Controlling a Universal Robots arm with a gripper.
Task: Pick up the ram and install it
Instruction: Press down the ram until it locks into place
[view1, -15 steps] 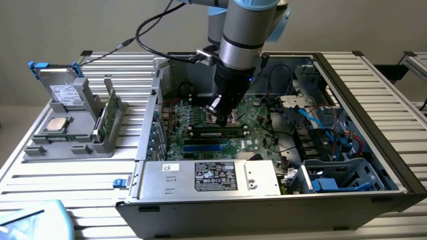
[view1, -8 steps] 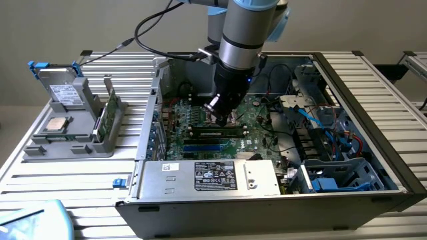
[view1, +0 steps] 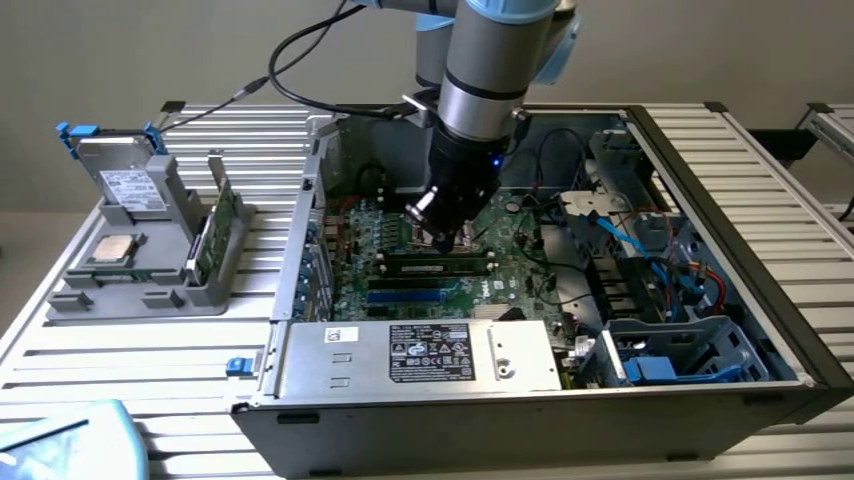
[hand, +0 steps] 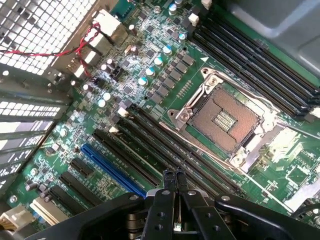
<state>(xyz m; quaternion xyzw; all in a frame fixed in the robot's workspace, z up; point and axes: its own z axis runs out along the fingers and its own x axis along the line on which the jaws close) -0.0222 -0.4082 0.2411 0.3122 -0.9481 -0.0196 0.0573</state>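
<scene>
The ram (view1: 434, 266), a dark-green stick with black chips, stands in a black slot of the motherboard (view1: 514, 235) inside the open computer case. My gripper (view1: 447, 238) hangs just above the stick's middle; whether it touches the stick I cannot tell. In the wrist view my gripper (hand: 175, 181) is shut, its two fingertips pressed together with nothing between them. It hovers over the long black memory slots (hand: 150, 145) beside the empty processor socket (hand: 225, 120).
The case walls (view1: 747, 290) and the power supply (view1: 427, 355) box in the motherboard. Cables (view1: 641, 250) lie at the exterior view's right. A grey holder (view1: 147, 285) outside the case carries a drive (view1: 127, 185), a silver chip (view1: 114, 250) and an upright green board (view1: 220, 225).
</scene>
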